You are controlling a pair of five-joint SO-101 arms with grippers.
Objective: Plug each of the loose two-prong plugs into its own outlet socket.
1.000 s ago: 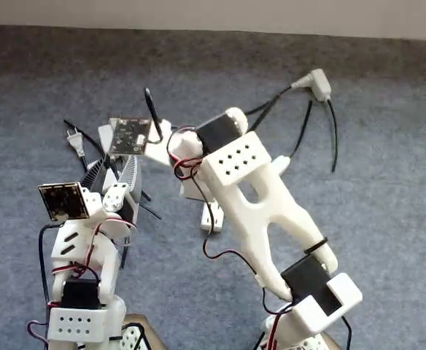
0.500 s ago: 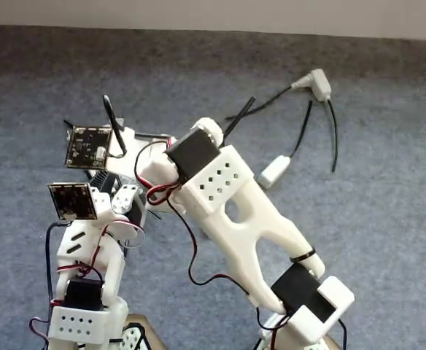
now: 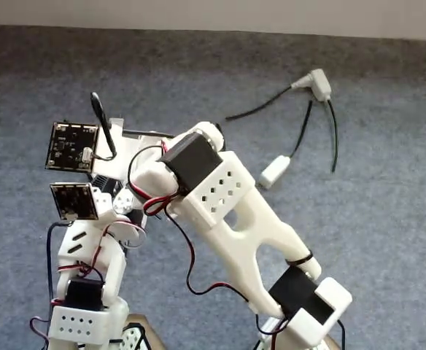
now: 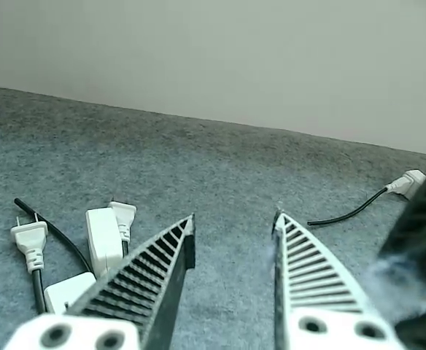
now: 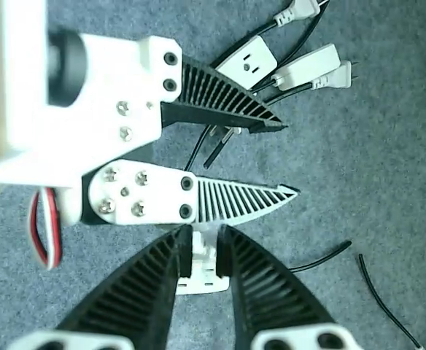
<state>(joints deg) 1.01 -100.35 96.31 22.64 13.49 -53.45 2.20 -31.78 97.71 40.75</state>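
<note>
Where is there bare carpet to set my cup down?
Bare carpet lies to the right of the white plug and the black cords, and along the wall. It is crowded where the open left gripper sits among plugs and a socket, the right gripper nearly shut above a white block.

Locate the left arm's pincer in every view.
High view: left pincer, largely under the right arm, black ribbed finger peeking out.
Left wrist view: foreground, open over carpet.
Right wrist view: open, just beyond the right pincer.
Shared landmark: white adapter beside its black finger, both wrist views.
</note>
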